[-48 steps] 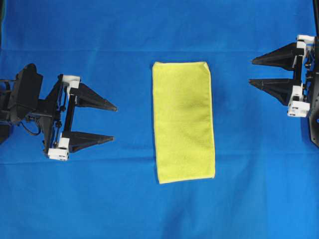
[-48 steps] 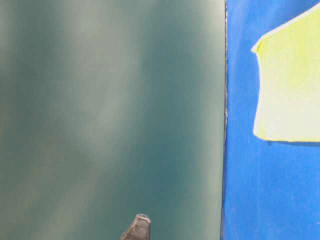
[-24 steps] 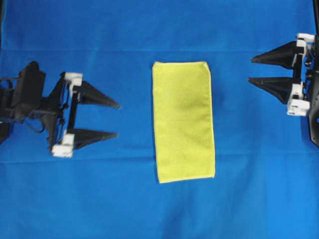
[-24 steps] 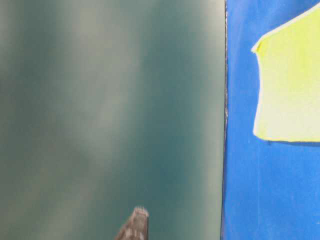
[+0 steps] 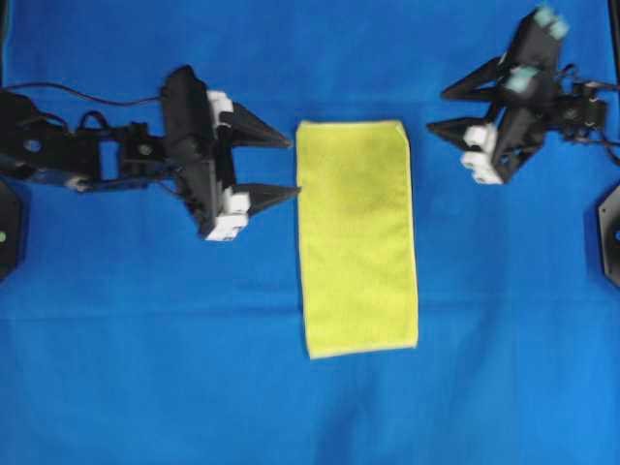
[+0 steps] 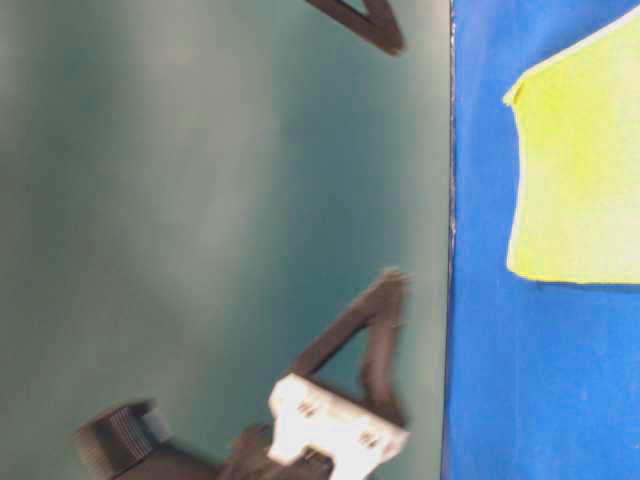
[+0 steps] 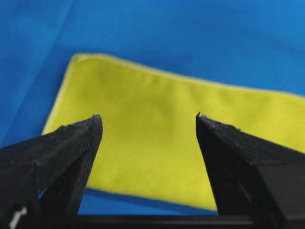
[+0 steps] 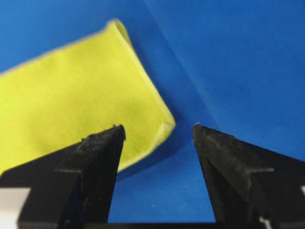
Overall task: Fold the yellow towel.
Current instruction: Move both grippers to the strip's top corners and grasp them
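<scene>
The yellow towel point(image 5: 356, 237) lies flat on the blue cloth as a tall rectangle in the middle of the overhead view. My left gripper point(image 5: 294, 167) is open, its fingertips just beside the towel's upper left edge, and nothing is between them. In the left wrist view the towel point(image 7: 167, 143) fills the gap between the open left gripper point(image 7: 148, 117). My right gripper point(image 5: 436, 111) is open and tilted, a short way off the towel's upper right corner. In the right wrist view that corner point(image 8: 162, 125) shows between the spread fingers of the right gripper point(image 8: 158, 126).
A blue cloth point(image 5: 145, 368) covers the whole table. The table-level view shows its edge point(image 6: 451, 240) against a dark green background, with the towel's end point(image 6: 580, 170) at the right and blurred gripper fingers point(image 6: 350, 325) at the bottom.
Both arms have swung in toward the towel's upper end. The left gripper moved right and up to the towel's edge; the right moved left and up and tilted. Both stay open.
</scene>
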You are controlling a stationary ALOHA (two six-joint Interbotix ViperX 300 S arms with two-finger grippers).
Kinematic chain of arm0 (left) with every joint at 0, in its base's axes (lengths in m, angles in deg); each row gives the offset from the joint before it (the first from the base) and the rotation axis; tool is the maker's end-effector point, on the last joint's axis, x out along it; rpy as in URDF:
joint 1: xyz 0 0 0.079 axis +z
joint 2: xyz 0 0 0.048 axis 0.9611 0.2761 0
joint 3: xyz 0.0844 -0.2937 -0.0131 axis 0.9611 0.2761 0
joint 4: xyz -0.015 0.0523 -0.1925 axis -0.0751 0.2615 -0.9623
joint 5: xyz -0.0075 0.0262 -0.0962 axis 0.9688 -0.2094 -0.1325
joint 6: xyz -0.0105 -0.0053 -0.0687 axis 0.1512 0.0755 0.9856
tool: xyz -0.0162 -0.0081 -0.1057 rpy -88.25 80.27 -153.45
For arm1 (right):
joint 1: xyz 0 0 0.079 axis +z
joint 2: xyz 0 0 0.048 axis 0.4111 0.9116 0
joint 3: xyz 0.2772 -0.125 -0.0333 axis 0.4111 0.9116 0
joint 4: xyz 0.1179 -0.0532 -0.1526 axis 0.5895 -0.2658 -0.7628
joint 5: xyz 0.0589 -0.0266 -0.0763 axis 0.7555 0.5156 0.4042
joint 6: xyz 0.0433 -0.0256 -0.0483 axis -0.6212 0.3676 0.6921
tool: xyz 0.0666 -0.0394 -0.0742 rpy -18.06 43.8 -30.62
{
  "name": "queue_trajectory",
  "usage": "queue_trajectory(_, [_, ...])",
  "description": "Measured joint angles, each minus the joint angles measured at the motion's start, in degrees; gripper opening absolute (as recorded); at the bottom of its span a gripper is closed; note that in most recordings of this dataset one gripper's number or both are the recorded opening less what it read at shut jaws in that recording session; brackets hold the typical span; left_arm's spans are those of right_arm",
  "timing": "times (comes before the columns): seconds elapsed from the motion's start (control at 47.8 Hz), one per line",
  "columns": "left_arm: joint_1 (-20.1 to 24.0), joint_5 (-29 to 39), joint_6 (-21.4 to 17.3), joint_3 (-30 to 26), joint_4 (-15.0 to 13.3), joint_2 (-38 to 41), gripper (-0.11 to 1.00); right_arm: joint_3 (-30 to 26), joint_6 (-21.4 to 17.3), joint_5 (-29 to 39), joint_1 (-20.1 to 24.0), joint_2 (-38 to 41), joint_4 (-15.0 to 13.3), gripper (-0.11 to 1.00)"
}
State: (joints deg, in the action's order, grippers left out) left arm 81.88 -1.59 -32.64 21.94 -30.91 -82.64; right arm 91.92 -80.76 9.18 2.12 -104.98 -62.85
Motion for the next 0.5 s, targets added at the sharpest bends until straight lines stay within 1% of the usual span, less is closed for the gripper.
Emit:
queue_trajectory(0.146, [4.0,-1.0,0.0,-1.5,0.0,6.5,0.76,-3.3,0.1,0.5,-0.5,7.8,-1.1,0.62])
queue_trajectory(0.293, [7.1,-2.6,0.0,-3.7,0.0,12.3,0.76,-5.4,0.1,0.4,-1.5,14.4,-1.9,0.62])
queue_trajectory(0.502, [9.8,-3.1,0.0,-6.9,0.0,18.7,0.76,-7.8,0.1,-0.9,-2.2,22.3,-2.5,0.62])
